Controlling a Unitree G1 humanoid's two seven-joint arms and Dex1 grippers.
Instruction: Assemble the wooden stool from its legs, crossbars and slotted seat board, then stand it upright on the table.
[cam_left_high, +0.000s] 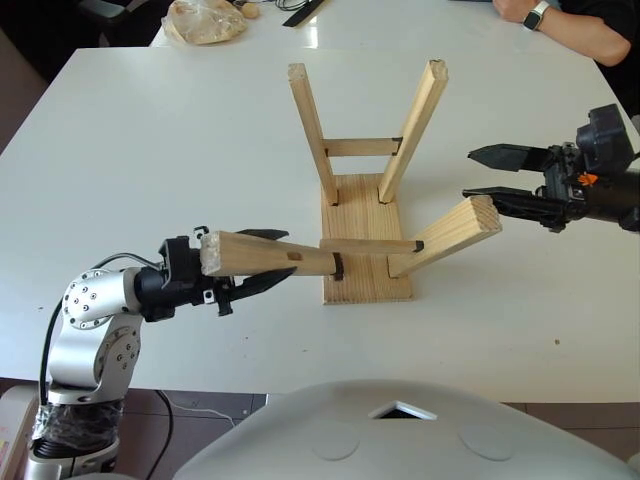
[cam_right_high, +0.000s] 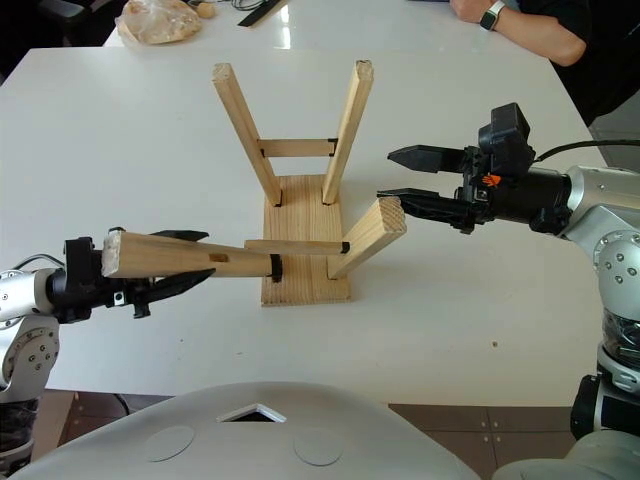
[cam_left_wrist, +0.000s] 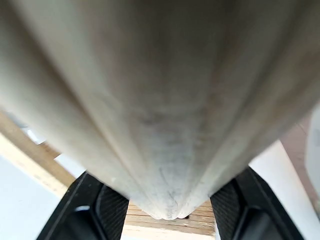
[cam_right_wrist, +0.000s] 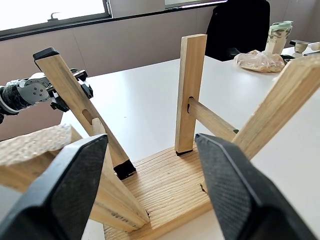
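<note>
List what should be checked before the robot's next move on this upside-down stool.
1. Left gripper shut on the near left leg: ok.
2. Right gripper open, close by the near right leg: ok.
3. Far legs upright in the seat board, far crossbar between them: ok.
4. The two near ones upright too: not ok, both lean outward.
5. Near crossbar fully home at both ends: not ok, left end out of its slot.

Head stereo pair looked forward-down over the table (cam_left_high: 150, 150), both eyes sharing the stool (cam_left_high: 362, 215) mid-frame. Left wrist cam sat jammed against a leg (cam_left_wrist: 165, 110); right wrist cam, close at the stool's 3 o'clock, faced 9.
</note>
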